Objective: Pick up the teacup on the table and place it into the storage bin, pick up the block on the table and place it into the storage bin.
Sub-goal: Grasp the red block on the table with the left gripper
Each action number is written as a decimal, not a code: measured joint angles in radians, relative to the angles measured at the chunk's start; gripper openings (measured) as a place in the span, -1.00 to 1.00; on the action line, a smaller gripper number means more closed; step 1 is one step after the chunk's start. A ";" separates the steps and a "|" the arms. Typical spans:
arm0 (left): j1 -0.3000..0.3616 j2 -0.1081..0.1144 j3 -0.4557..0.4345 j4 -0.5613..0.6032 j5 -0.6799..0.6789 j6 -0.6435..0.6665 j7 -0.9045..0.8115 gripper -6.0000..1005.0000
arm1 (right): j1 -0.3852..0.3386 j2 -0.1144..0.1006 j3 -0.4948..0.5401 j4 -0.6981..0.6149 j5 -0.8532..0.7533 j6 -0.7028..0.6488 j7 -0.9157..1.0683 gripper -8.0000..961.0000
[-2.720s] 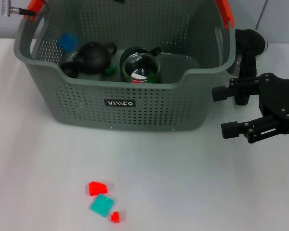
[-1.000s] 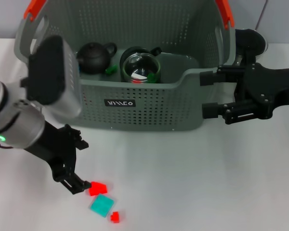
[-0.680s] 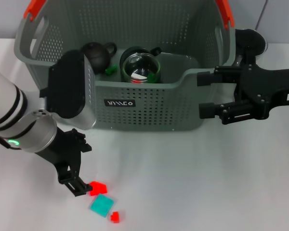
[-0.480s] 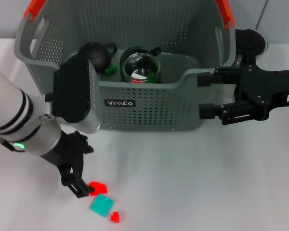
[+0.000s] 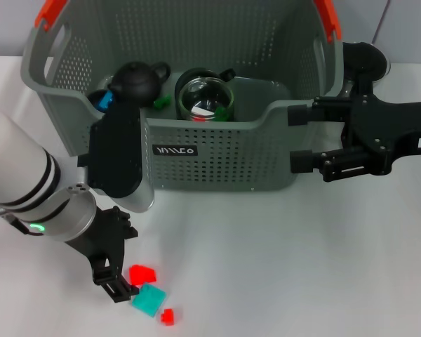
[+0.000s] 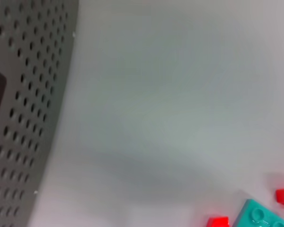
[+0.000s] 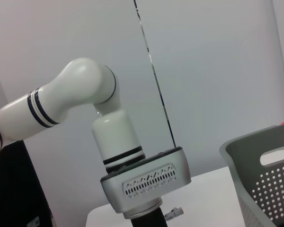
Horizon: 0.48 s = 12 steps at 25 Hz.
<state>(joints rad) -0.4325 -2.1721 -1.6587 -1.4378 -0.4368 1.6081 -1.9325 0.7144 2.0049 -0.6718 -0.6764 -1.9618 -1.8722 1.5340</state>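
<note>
Left gripper low on counter, fingers spread, nothing held, beside red block; right gripper fingers apart, empty, beside storage bin

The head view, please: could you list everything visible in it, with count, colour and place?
Perforated plastic storage bin: one, grey-green with orange-red handle ends and a black label, far middle of the table.
Round teapot: one, black, inside the bin, left part.
Glass cup with green rim: one, clear, inside the bin, centre.
Small blue item: one, inside the bin, at the left wall.
Square flat block: one, teal, near table edge.
Larger block: one, red, just beyond the teal one.
Small block: one, red, beside the teal one.
Table: one, white.
Left tool: black, beside the larger red block.
Right tool: black, open, at the bin's right end.
</note>
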 joint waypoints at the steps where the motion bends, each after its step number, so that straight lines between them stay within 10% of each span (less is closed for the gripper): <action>1: 0.000 0.000 0.003 0.005 0.001 -0.005 0.000 0.91 | 0.000 0.000 0.000 0.000 0.000 0.000 0.000 0.96; 12: -0.004 0.002 0.025 0.045 0.033 -0.056 -0.004 0.91 | -0.001 0.000 0.000 0.000 0.000 0.001 -0.001 0.96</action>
<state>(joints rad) -0.4369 -2.1704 -1.6336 -1.3923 -0.4038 1.5526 -1.9368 0.7134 2.0049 -0.6719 -0.6764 -1.9620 -1.8714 1.5326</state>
